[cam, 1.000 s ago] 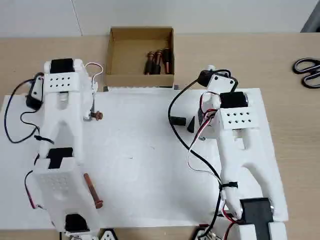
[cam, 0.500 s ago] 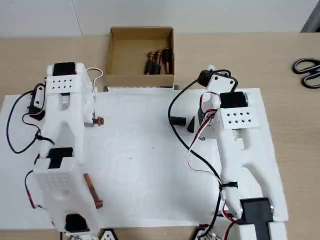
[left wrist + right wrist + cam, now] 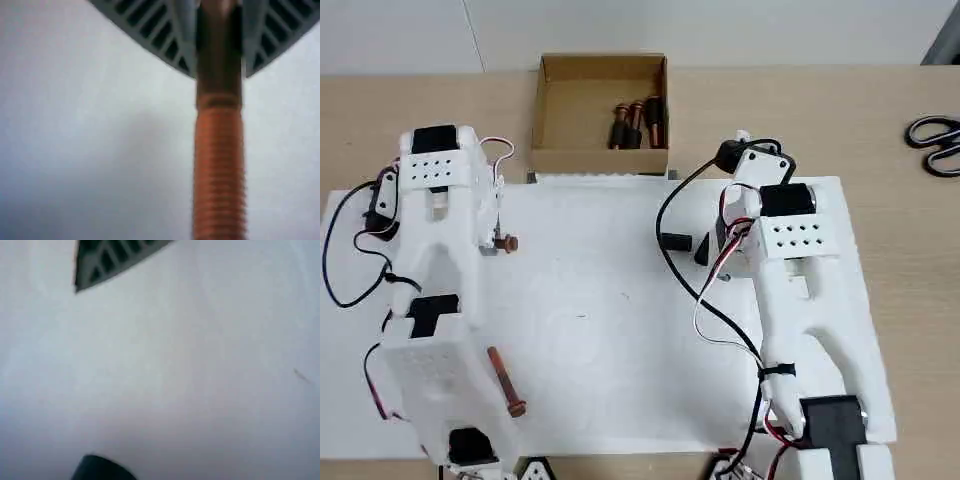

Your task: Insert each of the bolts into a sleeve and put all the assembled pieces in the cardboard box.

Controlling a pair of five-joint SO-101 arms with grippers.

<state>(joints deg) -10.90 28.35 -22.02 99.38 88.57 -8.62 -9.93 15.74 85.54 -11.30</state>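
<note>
In the left wrist view my left gripper [image 3: 218,30] is shut on a copper bolt [image 3: 218,165], whose threaded shank points away over the white mat. From above, this bolt [image 3: 506,242] sticks out of the left gripper [image 3: 496,243] at the mat's left side. A second bolt [image 3: 506,380] lies loose on the mat beside the left arm's base. A black sleeve [image 3: 672,241] lies on the mat just left of my right gripper [image 3: 704,249], which is open and holds nothing; one slotted finger [image 3: 110,260] and the sleeve [image 3: 100,469] show in the right wrist view. The cardboard box [image 3: 552,110] holds three assembled pieces [image 3: 638,122].
The white mat [image 3: 610,330] covers most of the wooden table [image 3: 880,100]. Scissors [image 3: 935,140] lie at the far right edge. Black and red cables [image 3: 705,300] trail from the right arm across the mat.
My left arm has drawn slightly left and toward the front with the bolt still held. The right arm, the sleeve and the loose bolt have stayed in place.
</note>
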